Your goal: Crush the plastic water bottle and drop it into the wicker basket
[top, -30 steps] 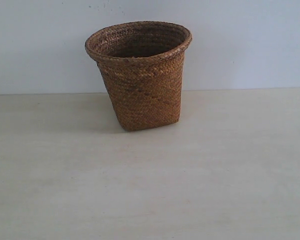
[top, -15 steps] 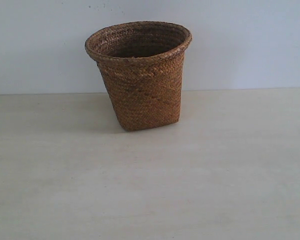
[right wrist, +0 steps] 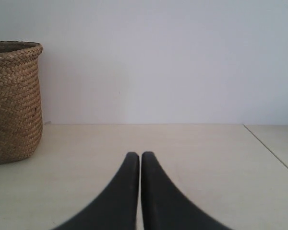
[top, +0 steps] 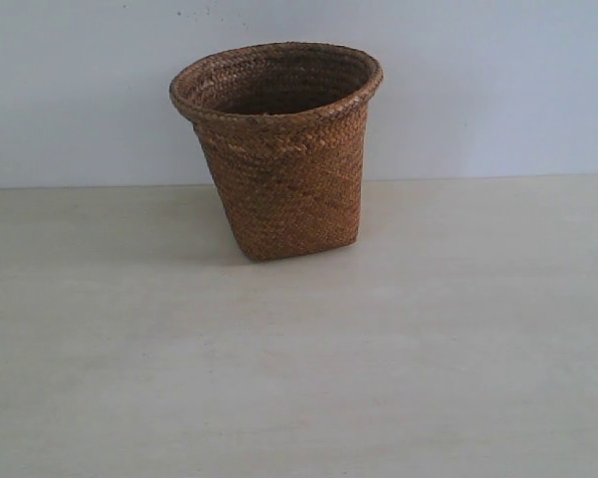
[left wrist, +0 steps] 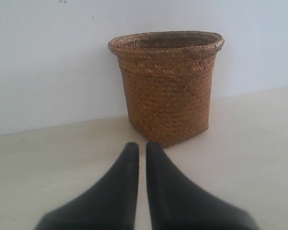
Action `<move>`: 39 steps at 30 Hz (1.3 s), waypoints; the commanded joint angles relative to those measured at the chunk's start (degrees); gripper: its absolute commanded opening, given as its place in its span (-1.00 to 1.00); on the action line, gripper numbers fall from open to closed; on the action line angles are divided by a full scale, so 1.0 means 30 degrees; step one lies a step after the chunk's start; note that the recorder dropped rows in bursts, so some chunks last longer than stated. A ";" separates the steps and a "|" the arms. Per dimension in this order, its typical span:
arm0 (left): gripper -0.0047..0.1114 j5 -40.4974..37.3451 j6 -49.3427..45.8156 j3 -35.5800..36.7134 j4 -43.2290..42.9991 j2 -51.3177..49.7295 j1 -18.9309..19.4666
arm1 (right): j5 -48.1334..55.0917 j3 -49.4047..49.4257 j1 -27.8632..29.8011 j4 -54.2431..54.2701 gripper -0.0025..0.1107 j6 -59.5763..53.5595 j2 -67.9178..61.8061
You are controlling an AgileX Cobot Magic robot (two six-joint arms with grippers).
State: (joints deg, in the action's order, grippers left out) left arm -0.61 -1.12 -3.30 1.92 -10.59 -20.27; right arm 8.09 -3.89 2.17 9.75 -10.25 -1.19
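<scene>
The brown wicker basket (top: 279, 149) stands upright at the back of the table, near the wall. It also shows in the left wrist view (left wrist: 167, 88) and at the edge of the right wrist view (right wrist: 13, 100). The plastic water bottle is out of view in every frame. My left gripper (left wrist: 141, 146) is shut with nothing between its black fingers, pointing at the basket's base from a short way off. My right gripper (right wrist: 135, 155) is also shut and empty, well to the side of the basket. Neither arm shows in the exterior view.
A pale wooden table (top: 429, 358) runs up to a plain white wall (top: 498, 90). A seam or edge line in the table (right wrist: 271, 148) runs diagonally off to one side in the right wrist view.
</scene>
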 commanded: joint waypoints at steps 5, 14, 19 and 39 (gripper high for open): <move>-0.84 -0.0191 -0.0149 0.1101 0.0107 0.2729 0.3077 | -0.0167 0.0004 0.0034 0.0073 -0.96 -0.0122 0.0048; -0.84 -0.1929 -0.0059 0.1101 0.0107 0.3528 0.5644 | -0.0167 0.0004 0.0034 0.0073 -0.96 -0.0122 0.0048; -0.84 -0.4143 -0.0059 0.1101 0.0107 0.3528 0.6003 | -0.0167 0.0004 0.0034 0.0073 -0.96 -0.0122 0.0048; -0.84 -0.5442 -0.0059 0.1101 0.0107 0.3528 0.6003 | -0.0167 0.0004 0.0034 0.0073 -0.96 -0.0122 0.0048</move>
State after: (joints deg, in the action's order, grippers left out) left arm -16.80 -1.50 -0.16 1.92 -0.16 -2.45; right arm 8.09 -3.89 2.17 9.87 -10.28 -1.19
